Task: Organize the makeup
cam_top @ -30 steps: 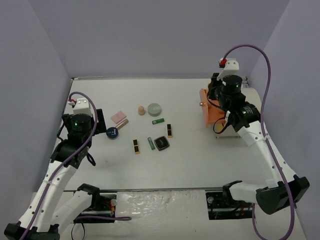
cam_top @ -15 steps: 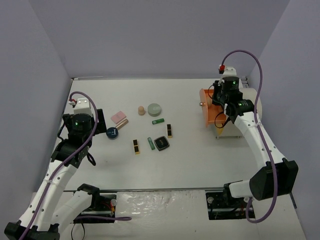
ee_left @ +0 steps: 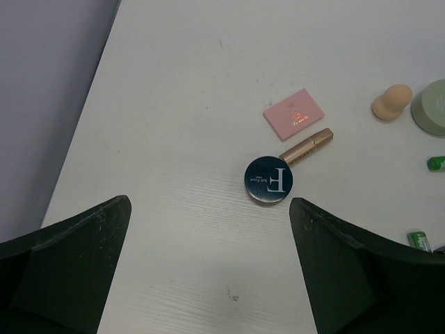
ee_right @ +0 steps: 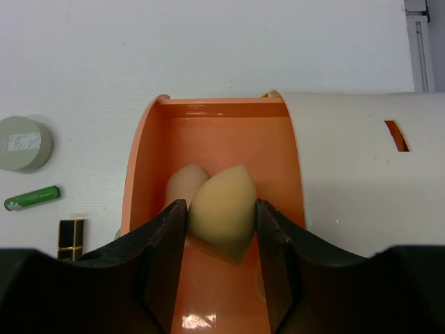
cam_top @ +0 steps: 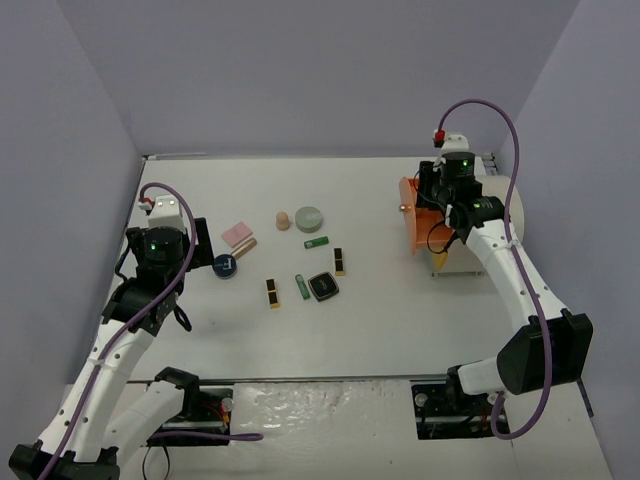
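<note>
Barely begun: R gripper (ee_right: 221,216) clamps a peach sponge (ee_right: 221,202) over the orange drawer (ee_right: 215,125), second sponge (ee_right: 178,189) lying inside, L gripper (ee_left: 208,271) spread empty, approx ten pcs incl. black compact (cam_top: 322,286) loose mid-frame.

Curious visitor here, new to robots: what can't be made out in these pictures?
Top view: orange drawer contents, hidden by right arm.
Right wrist: rear sponge, half behind held sponge; lipstick, lower end hidden by right gripper.
Left wrist: green compact, cut by right edge.
</note>
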`<state>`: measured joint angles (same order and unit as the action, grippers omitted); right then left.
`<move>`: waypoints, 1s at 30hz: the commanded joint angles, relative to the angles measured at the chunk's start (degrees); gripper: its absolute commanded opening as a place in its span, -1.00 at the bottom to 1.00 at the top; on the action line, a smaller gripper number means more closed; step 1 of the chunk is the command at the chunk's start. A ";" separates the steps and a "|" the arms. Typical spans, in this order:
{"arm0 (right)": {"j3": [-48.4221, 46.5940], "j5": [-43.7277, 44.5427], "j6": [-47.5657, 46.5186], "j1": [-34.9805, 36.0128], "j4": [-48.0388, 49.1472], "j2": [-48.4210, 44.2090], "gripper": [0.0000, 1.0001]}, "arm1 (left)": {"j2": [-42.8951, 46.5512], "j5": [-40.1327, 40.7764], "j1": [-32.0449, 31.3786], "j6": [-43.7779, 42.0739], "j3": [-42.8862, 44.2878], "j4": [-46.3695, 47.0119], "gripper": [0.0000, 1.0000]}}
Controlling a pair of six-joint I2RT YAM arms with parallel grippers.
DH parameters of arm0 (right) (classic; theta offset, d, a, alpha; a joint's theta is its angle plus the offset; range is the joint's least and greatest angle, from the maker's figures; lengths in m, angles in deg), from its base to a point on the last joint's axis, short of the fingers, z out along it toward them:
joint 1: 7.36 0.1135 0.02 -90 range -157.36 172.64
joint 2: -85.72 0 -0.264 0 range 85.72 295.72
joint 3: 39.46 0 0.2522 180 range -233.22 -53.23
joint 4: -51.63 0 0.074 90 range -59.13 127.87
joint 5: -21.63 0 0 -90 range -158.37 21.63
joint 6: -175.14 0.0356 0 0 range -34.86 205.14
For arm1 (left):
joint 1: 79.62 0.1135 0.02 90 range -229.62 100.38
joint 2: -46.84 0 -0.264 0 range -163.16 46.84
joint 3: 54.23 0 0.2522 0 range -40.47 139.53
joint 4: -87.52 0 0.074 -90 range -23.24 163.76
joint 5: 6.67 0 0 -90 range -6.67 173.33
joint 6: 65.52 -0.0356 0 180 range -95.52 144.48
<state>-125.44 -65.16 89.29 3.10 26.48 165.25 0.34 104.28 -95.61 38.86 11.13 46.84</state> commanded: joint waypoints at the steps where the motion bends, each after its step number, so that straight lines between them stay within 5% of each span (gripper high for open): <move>1: -3.39 0.91 -0.46 -0.18 2.89 -0.65 -0.16 | -0.43 0.14 0.34 1.00 1.23 2.57 0.94; 22: -5.97 -2.27 -0.46 -0.07 3.44 -1.22 0.03 | -0.35 0.14 0.34 0.96 1.23 2.48 0.94; 30: -12.74 -5.62 -0.54 6.52 4.06 1.75 0.20 | -0.43 0.23 0.37 0.91 1.32 2.46 0.94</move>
<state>-131.73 -68.89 89.35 4.57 26.46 165.44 0.34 104.15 -95.61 38.87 11.13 46.84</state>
